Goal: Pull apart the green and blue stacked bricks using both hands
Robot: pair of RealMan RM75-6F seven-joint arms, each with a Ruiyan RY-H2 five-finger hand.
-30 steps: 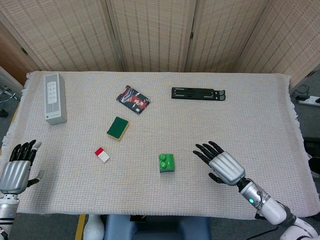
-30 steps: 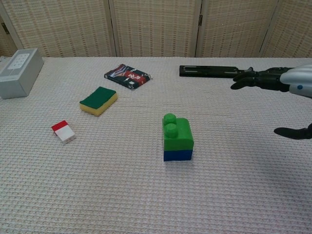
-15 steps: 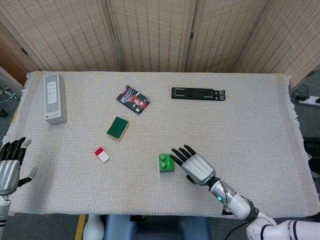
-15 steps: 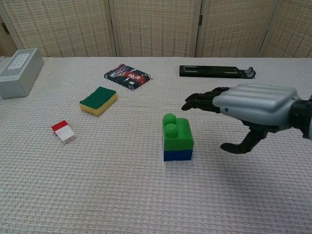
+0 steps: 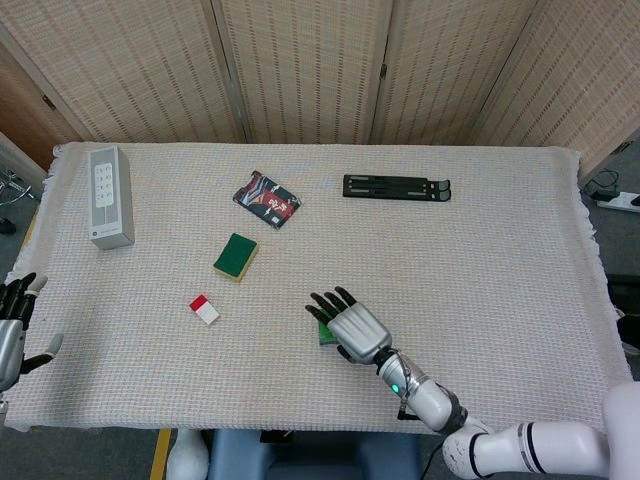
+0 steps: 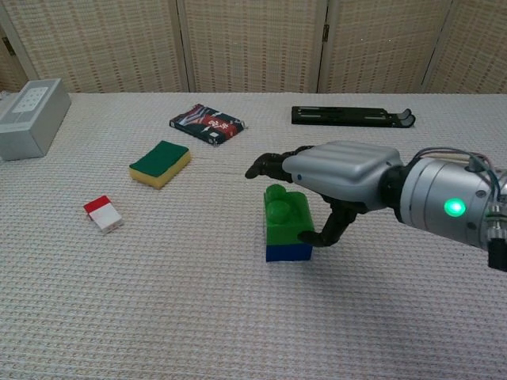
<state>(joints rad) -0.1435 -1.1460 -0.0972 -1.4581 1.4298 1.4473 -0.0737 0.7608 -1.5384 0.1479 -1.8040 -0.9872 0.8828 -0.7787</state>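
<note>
The green brick [image 6: 283, 220] sits stacked on the blue brick [image 6: 287, 252], standing on the cloth near the table's front middle. My right hand [image 6: 341, 172] hovers just over the stack, fingers stretched out flat above the green studs. Its thumb hangs down by the green brick's right side, touching or nearly touching it. In the head view the right hand [image 5: 350, 325] covers most of the green brick [image 5: 323, 336], and the blue brick is hidden. My left hand [image 5: 12, 328] holds nothing at the table's far left edge, fingers apart, far from the bricks.
A small red and white block [image 6: 103, 214] and a green and yellow sponge [image 6: 160, 163] lie left of the stack. Further back are a patterned packet [image 6: 207, 124], a grey box [image 6: 32, 117] at the far left, and a black stand [image 6: 348, 115].
My right hand has swept left from the right side of the table to just over the stacked bricks. The left hand has drifted further left and up. The bricks have not moved.
</note>
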